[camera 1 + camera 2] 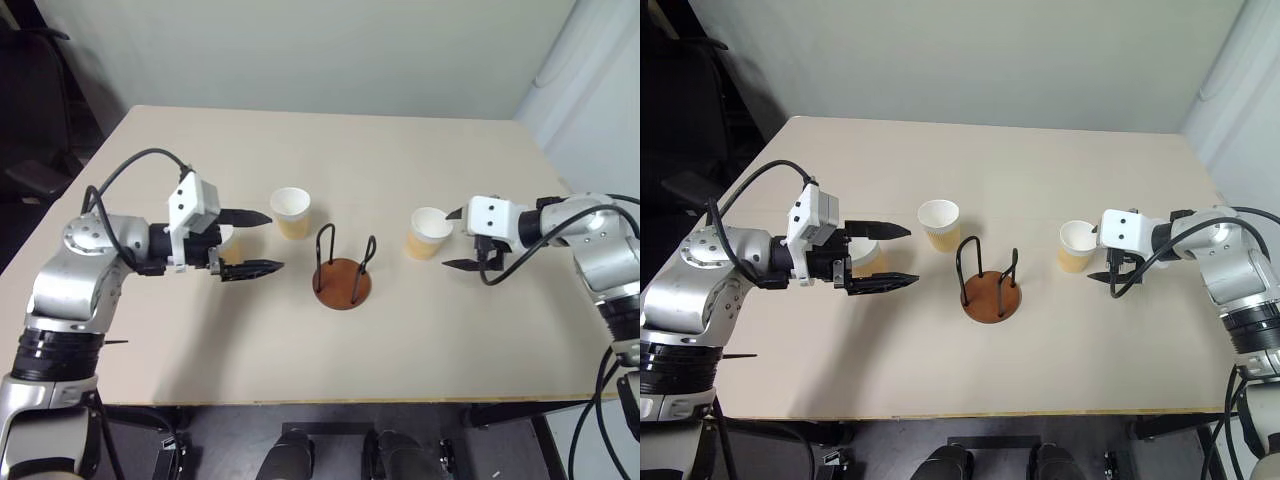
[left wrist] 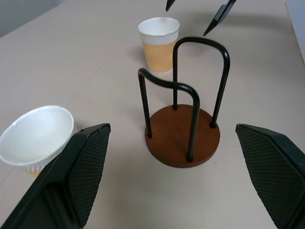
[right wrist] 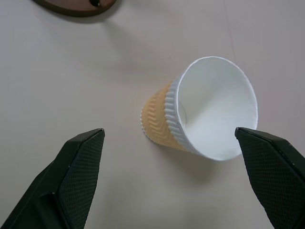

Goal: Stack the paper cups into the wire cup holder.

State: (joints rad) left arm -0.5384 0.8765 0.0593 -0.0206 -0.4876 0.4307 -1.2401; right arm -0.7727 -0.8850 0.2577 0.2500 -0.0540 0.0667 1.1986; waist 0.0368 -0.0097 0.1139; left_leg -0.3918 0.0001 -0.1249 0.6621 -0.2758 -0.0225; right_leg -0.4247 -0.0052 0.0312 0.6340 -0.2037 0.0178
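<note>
Standing upright on the tan table [image 1: 420, 150], rim up and long axis vertical, a paper cup [image 1: 429, 233] sits just ahead of the right gripper [image 1: 459, 239], whose two black fingers are spread wide and hold nothing; its wrist view looks down into the cup's white mouth, off toward the right-hand finger. That arm looks the nearer one for the first pickup, the cup lying toward the table's middle from its fingertips. Between the arms is the wire cup holder [image 1: 342, 282], its round brown base bare and its two black loops empty. A second cup [image 1: 291, 212] stands just behind and left of the holder. A third cup [image 1: 871, 255] is partly hidden by the left gripper [image 1: 265, 241], which hovers fully open and empty, pointing at the holder. Count: three cups, none stacked yet; one holder; two grippers, both open wide
</note>
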